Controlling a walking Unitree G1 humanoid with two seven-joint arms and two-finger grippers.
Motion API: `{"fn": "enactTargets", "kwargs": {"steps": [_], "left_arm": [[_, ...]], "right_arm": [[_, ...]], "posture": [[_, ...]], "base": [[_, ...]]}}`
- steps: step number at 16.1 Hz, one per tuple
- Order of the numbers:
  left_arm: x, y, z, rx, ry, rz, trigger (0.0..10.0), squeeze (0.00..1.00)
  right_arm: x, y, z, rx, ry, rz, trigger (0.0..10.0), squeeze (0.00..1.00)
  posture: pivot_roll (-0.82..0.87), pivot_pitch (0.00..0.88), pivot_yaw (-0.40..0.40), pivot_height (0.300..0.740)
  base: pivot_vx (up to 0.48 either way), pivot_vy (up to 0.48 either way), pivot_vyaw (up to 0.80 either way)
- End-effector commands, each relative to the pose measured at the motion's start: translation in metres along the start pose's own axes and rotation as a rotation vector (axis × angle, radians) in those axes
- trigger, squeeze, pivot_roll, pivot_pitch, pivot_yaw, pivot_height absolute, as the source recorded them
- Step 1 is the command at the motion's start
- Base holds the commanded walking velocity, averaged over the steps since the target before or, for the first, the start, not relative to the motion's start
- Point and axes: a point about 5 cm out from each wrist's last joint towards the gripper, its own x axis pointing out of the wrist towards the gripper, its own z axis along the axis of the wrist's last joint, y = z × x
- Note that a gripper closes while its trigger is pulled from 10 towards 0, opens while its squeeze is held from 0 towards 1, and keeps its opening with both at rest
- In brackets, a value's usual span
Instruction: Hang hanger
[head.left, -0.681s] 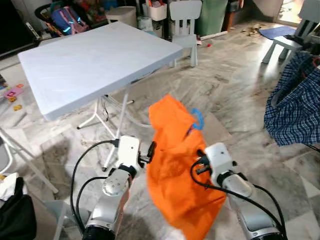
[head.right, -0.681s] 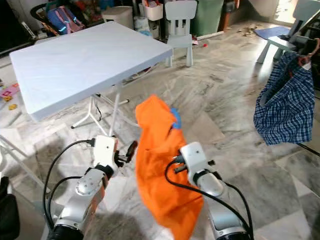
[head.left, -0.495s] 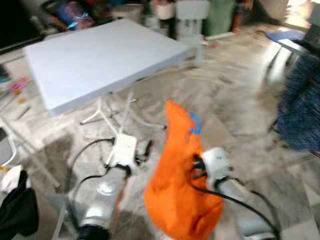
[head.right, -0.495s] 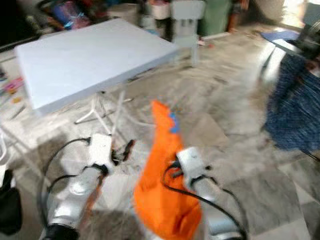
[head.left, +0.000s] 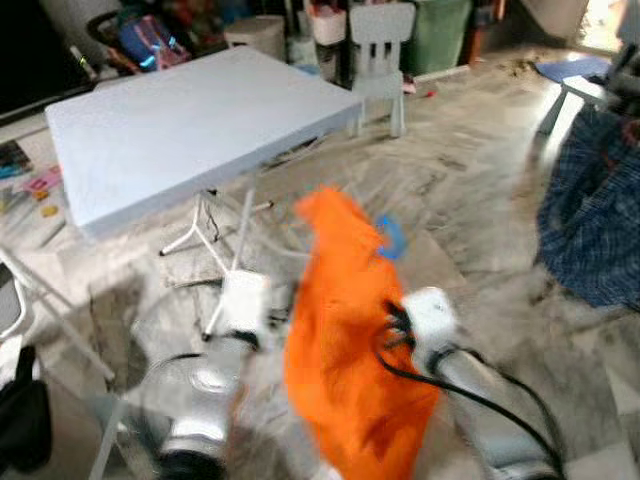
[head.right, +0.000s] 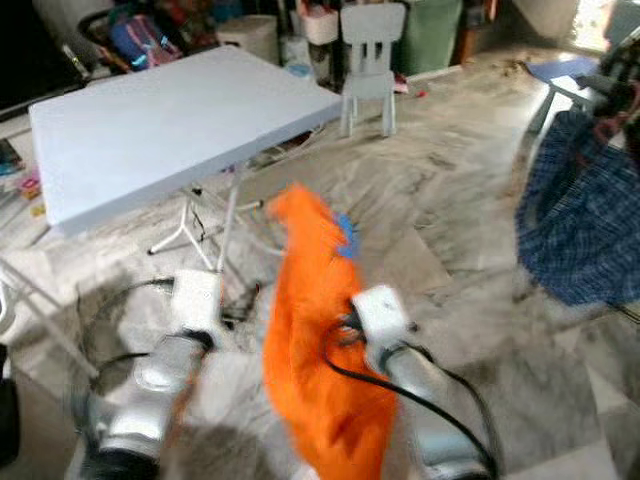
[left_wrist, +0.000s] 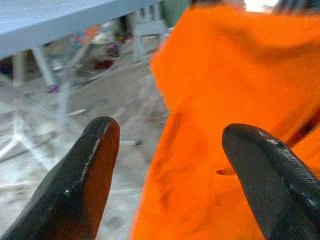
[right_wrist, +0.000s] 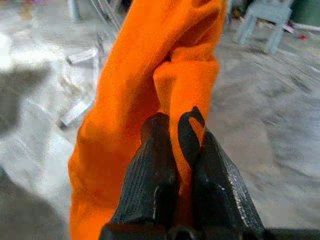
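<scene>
The right gripper (right_wrist: 175, 150) is clamped on an orange garment (head.left: 345, 340) with a blue hanger (head.left: 392, 238) peeking out near its top. The left gripper (left_wrist: 175, 165) gapes wide just beside the cloth. A white folding table (head.left: 180, 130) stands behind, with a plaid shirt (head.left: 590, 220) hanging far right.

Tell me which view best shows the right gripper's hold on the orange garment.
The right wrist view: the right gripper is shut on the orange garment. Eye views show cloth hanging from that gripper, blurred; the left wrist view shows the cloth alone.
</scene>
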Motion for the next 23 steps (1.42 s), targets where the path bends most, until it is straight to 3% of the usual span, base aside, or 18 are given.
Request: {"fn": "enactTargets", "kwargs": {"steps": [1,3,14,16,17,18,20,23], "left_arm": [[-0.003,0.014,-0.001,0.021,0.007,0.032,10.0,0.00],[-0.004,0.014,-0.002,0.016,0.010,0.037,10.0,0.00],[-0.011,0.018,-0.006,-0.011,0.014,0.080,10.0,0.00],[-0.012,0.017,-0.006,-0.004,0.023,0.073,10.0,0.00],[-0.011,0.016,-0.007,-0.003,0.031,0.061,10.0,0.00],[-0.008,0.012,-0.006,-0.014,0.039,0.009,10.0,0.00],[-0.003,0.012,0.000,-0.010,0.026,-0.020,10.0,0.00],[0.002,0.017,0.007,-0.007,0.007,-0.055,10.0,0.00]], "right_arm": [[0.005,0.008,0.021,0.001,-0.087,0.029,10.0,0.00],[0.003,0.011,0.021,-0.004,-0.088,0.047,10.0,0.00],[-0.003,0.016,0.016,0.004,-0.073,0.073,10.0,0.00],[-0.003,0.016,0.018,0.041,-0.079,0.073,10.0,0.00],[-0.004,0.021,0.023,0.083,-0.097,0.126,10.0,0.00],[-0.010,0.030,0.039,0.099,-0.142,0.257,10.0,0.00],[-0.023,0.035,0.051,0.074,-0.169,0.399,10.0,0.00],[-0.036,0.028,0.064,0.065,-0.180,0.461,10.0,0.00]], "posture": [[-0.14,0.028,0.050,0.740],[-0.14,0.031,0.047,0.740],[-0.13,0.067,0.041,0.740],[-0.13,0.073,0.042,0.740],[-0.13,0.075,0.042,0.740],[-0.13,0.086,0.042,0.740],[-0.13,0.096,0.041,0.740],[-0.14,0.099,0.046,0.740]], "base": [[0.000,-0.390,0.00],[0.000,-0.409,0.00],[0.000,0.000,0.00],[0.000,0.000,0.00],[0.000,0.000,0.00],[0.000,0.000,0.00],[0.000,0.000,0.00],[0.000,0.000,0.00]]}}
